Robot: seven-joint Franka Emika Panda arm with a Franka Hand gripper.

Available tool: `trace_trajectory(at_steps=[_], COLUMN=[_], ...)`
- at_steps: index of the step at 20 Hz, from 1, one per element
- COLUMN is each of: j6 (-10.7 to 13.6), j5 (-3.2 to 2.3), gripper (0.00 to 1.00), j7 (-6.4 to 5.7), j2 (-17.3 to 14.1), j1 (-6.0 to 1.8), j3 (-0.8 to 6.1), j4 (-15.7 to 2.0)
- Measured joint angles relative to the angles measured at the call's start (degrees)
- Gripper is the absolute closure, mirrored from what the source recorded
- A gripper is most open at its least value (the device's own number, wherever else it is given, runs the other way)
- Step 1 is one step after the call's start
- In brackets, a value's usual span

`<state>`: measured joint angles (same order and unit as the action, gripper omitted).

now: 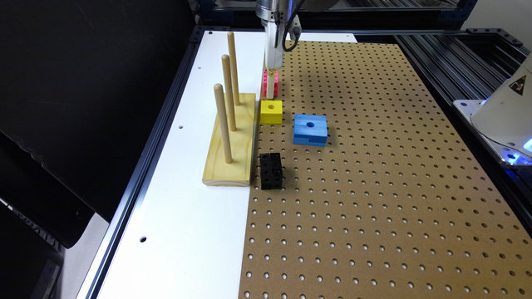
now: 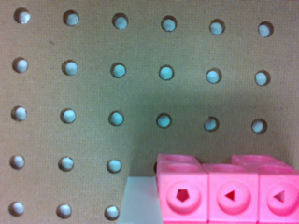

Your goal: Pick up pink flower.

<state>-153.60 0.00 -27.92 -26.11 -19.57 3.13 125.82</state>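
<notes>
Gripper (image 1: 271, 89) hanging at the pink flower (image 1: 266, 83); finger state unclear.
Brown pegboard (image 1: 374, 187) lying beside white tabletop (image 1: 187, 199), flower sitting beyond the yellow block (image 1: 271, 111).

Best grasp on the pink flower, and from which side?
From straight above, I'd judge. The pink flower is a short row of joined cubes lying flat on the pegboard, so pinch across its narrow width, on the flat side faces near the middle cube. The yellow block sits close beside it, so a low sideways approach looks cramped.
</notes>
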Motion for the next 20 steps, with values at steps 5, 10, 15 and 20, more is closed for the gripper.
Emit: trace_trajectory(at_steps=[5,10,15,20], j6=[2.58,4.45,9.64,12.14], j5=[0.00,0.00,0.00,0.00], gripper=[1.00,1.00,1.00,1.00], j7=[0.00,0.00,-0.01,-0.01], j2=[2.52,4.21,9.37,12.18], j1=[-0.01,-0.01,-0.01,-0.01], j3=[0.00,0.00,0.01,0.01], j4=[0.00,0.03,0.05,0.10])
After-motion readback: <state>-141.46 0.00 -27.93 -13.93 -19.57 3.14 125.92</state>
